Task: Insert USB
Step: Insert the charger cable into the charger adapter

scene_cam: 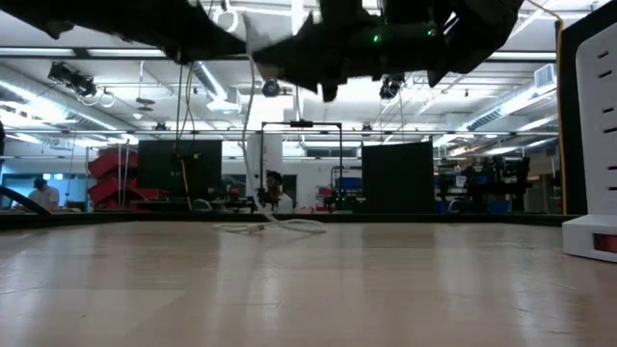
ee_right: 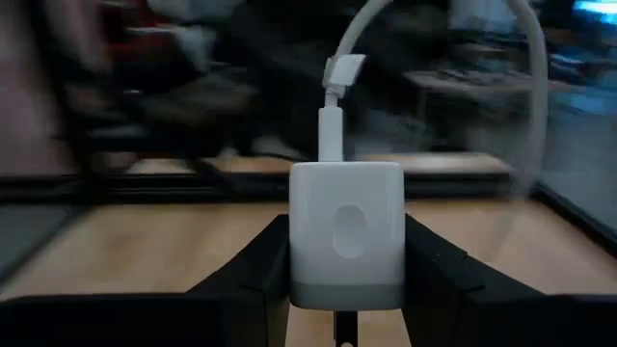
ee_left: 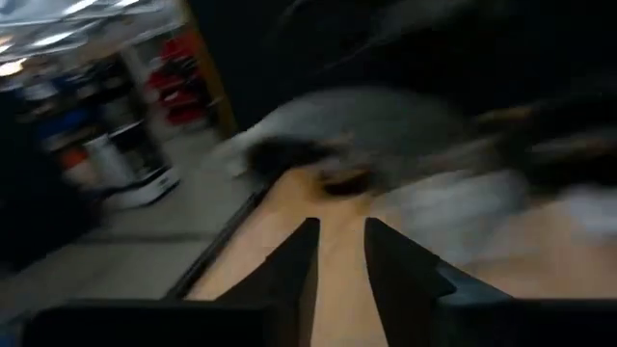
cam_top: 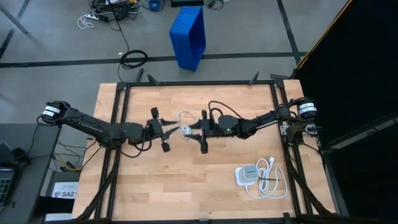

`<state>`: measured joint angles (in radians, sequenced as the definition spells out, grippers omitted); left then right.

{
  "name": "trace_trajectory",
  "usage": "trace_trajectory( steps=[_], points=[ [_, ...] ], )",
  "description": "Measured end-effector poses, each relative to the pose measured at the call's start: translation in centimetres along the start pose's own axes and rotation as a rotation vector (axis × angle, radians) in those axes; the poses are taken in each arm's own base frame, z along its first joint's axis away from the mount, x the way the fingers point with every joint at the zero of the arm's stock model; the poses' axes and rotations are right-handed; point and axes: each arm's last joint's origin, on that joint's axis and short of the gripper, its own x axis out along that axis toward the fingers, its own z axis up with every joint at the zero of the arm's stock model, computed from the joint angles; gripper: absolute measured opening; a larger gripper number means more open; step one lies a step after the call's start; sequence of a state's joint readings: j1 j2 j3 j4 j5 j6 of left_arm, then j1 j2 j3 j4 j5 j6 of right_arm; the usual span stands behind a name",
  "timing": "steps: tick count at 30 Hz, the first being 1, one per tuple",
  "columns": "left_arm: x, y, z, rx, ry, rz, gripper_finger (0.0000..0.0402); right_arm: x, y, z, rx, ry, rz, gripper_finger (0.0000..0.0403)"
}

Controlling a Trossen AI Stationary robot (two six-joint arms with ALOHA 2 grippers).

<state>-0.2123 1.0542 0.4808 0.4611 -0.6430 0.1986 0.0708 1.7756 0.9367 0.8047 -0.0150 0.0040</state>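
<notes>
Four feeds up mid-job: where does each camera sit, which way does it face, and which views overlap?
High: above the table, straight down; both arms, left gripper, right gripper.
Low: table height, level into the room; arms overhead.
Left wrist: past its two parted fingers over the wood, blurred.
Right wrist: past its fingers, which clamp a white charger block with the USB plugged in.
High and low share the thin cable.

White USB (cam_top: 182, 116) cable, its plug seated in a white charger block (ee_right: 345, 234) with a pale grey base. Counter (cam_top: 186, 180) of light wood strips in a black frame; both arms black. Blue crate (cam_top: 189, 35) on grey floor (cam_top: 56, 37).
</notes>
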Motion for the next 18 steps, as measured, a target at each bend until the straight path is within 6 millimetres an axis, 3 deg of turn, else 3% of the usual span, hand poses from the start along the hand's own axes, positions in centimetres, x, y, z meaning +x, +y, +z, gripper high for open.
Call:
trace_trajectory(
  steps=[10,18],
  points=[
    [-1.6,-0.1,1.0,-0.011,-0.038,-0.055,0.0112,-0.1,0.0,0.0,0.01,0.006,-0.01,0.0113],
    [-1.2,-0.8,-1.0,0.006,0.12,-0.129,0.0111,-0.1,-0.1,0.1,0.011,-0.007,-0.016,0.0113]
  ],
)
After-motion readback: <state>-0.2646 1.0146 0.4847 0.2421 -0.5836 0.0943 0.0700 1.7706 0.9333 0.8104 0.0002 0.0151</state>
